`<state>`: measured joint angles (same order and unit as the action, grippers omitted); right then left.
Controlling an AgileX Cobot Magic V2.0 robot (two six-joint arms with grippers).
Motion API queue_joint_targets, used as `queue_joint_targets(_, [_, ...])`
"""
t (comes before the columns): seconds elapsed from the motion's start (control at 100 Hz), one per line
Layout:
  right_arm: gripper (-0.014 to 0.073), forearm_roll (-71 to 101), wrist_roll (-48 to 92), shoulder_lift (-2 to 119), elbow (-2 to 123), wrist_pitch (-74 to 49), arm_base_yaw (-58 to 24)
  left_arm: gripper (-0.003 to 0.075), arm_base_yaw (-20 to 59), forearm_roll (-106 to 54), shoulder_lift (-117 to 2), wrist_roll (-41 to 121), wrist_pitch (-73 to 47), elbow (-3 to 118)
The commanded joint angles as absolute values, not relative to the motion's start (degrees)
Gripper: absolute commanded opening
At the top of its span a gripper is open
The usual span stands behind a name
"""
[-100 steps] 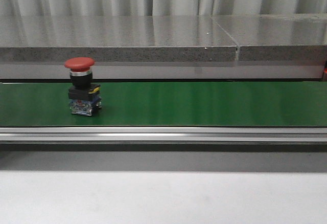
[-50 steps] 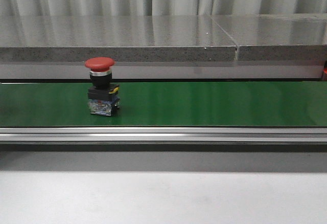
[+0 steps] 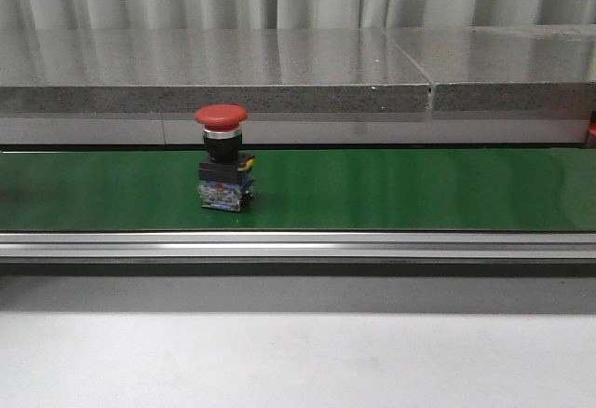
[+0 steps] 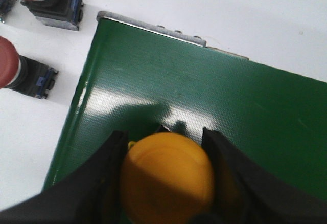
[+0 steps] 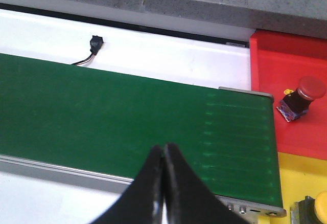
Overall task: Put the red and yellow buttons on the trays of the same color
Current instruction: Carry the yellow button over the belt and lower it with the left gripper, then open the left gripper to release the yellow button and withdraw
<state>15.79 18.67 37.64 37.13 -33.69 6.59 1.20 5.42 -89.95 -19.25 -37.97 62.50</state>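
— Two claws, so where does each stand against the green belt [image 3: 391, 189]?

— Left gripper [image 4: 166, 178] hangs over the belt's end, its dark fingers [image 4: 104, 178] pressed to both sides of a yellow button [image 4: 168, 175]. Right gripper [image 5: 163, 183] hangs over the belt near its other end, its two fingers pinched together with nothing between them.

— And the red ones?

— One red button [image 3: 223, 156] stands upright on the belt, left of its middle in the front view, well apart from either claw. Two more red-capped buttons [image 4: 30, 1] lie on the white surface [image 4: 30, 132] just off the belt's end, beside the left claw but not touching it. Another red button [image 5: 299, 98] lies tilted in the red tray [image 5: 286, 55], past the belt's end on the right claw's side.

— The yellow tray?

— Yellow tray [image 5: 301, 178] sits touching the red tray, beside the same belt end; a yellow-capped button [image 5: 317, 208] in it is cut by the frame edge.

— Anything unclear?

— The held button's body is hidden beneath its cap, and the front view shows neither arm nor either tray.
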Motion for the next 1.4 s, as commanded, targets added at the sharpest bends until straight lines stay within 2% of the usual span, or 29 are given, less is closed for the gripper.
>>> queue_joint_targets(0.0, [-0.0068, 16.15, 19.04, 37.57, 38.44, -30.15, 6.40, 0.0087, 1.40, 6.75, -88.70, -18.87, -37.21, 63.74])
queue_joint_targets(0.06, [-0.0068, 16.15, 19.04, 37.57, 38.44, -30.15, 6.40, 0.0172, 1.40, 6.75, -88.70, -18.64, -37.09, 63.74])
queue_joint_targets(0.23, [-0.0068, 16.15, 19.04, 37.57, 38.44, -30.15, 6.40, 0.0493, 1.40, 5.52, -88.70, -16.84, -36.43, 63.93])
queue_joint_targets(0.32, [-0.0068, 16.15, 19.04, 37.57, 38.44, -30.15, 6.40, 0.0580, 1.53, 4.69, -88.70, -16.59, -36.54, 64.44])
queue_joint_targets(0.86, [-0.0068, 16.15, 19.04, 37.57, 38.44, -30.15, 6.40, 0.0572, 6.53, 4.92, -87.66, -12.64, -39.48, 76.56])
queue_joint_targets(1.16, [-0.0068, 16.15, 19.04, 37.57, 38.44, -30.15, 6.40, 0.0564, 11.38, 5.15, -79.29, -12.51, -35.36, 74.47])
queue_joint_targets(1.39, [-0.0068, 16.15, 19.04, 37.57, 38.44, -30.15, 6.40, 0.0564, 13.76, 5.15, -68.35, -13.00, -27.77, 64.66])
